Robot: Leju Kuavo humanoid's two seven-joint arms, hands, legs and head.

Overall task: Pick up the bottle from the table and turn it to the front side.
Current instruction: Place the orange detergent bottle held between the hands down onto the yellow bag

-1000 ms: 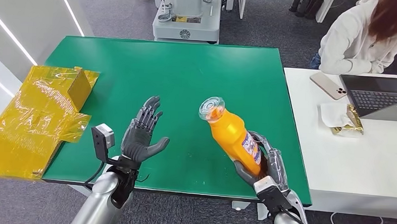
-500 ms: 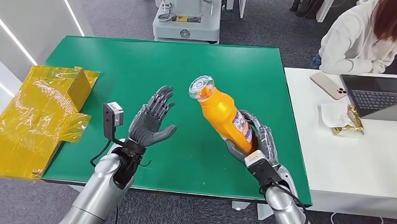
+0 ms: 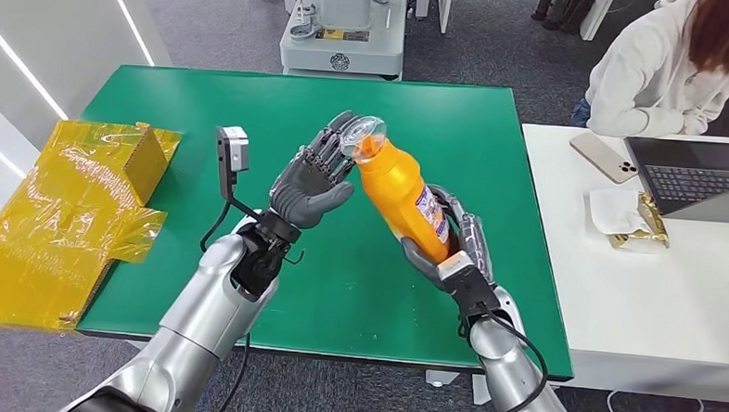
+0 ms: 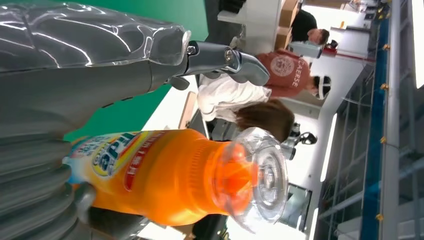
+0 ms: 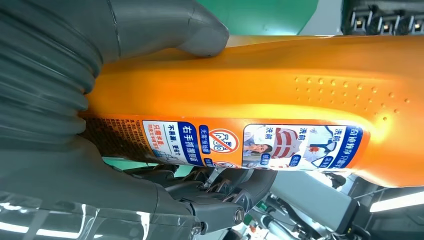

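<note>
Above the near half of the green table [image 3: 254, 108], the right hand [image 3: 459, 247] is wrapped around the lower body of the orange bottle [image 3: 400, 191], thumb on one side and fingers [image 3: 476, 231] on the other, and holds it clear of the surface. The bottle's long axis is tilted: its base sits low in the right hand, nearest the robot, and its clear cap [image 3: 362, 132] points up, away from the robot and toward the left hand. In the right wrist view the label with blue panels runs along the bottle's length just past the thumb.

Beside the bottle's neck, the left hand [image 3: 314, 181] is raised with its palm turned toward the bottle and its fingers spread, holding nothing; the fingertips reach the cap's level, and I cannot tell whether they touch it. The left wrist view shows the cap end just beyond that hand.

Farther left of the left hand lies crumpled yellow wrapping [image 3: 63, 211]. Beyond the right hand, a person [image 3: 654, 70] sits at a white desk [image 3: 635, 301] with a laptop [image 3: 696, 174] and a phone [image 3: 602, 157].
</note>
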